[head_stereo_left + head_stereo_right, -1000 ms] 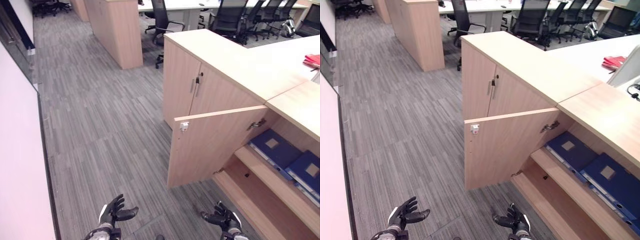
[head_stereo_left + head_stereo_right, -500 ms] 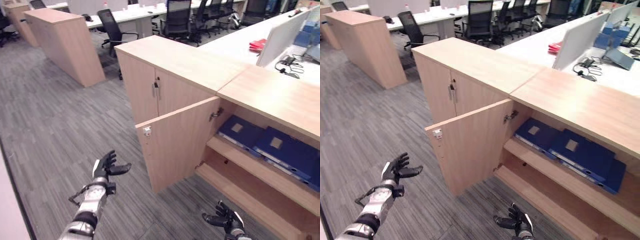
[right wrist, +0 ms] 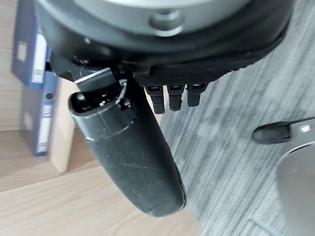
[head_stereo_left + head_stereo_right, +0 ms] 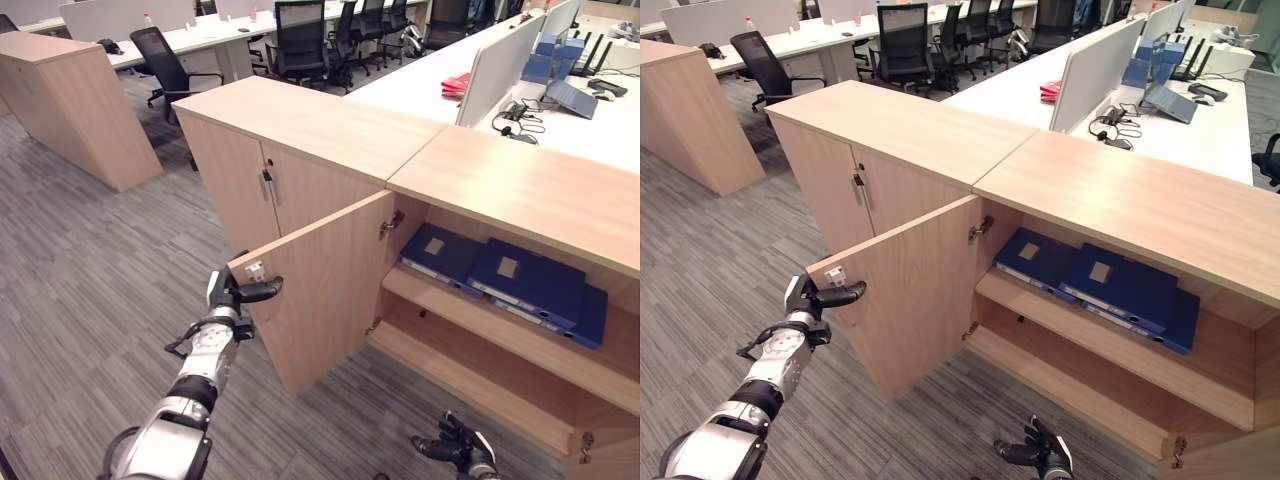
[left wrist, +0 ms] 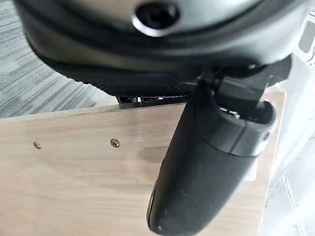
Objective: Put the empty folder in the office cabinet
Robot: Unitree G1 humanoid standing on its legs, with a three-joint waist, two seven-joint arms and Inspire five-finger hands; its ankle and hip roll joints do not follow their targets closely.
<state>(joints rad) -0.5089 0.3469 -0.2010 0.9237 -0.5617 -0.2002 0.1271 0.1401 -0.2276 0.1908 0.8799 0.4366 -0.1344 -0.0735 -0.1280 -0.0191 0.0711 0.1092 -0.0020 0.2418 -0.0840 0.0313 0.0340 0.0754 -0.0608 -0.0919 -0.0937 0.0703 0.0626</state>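
The left hand (image 4: 222,296) is raised to the free edge of the open cabinet door (image 4: 320,285); its thumb is laid across the door's face near the top corner, while the fingers are hidden behind the panel, so the grip cannot be told. The right hand (image 4: 458,452) is held low over the carpet (image 4: 90,250), fingers spread and nothing held. Blue folders (image 4: 500,275) are seen lying flat on the upper shelf (image 4: 500,335) inside the office cabinet (image 4: 520,200). Whether they are empty cannot be told.
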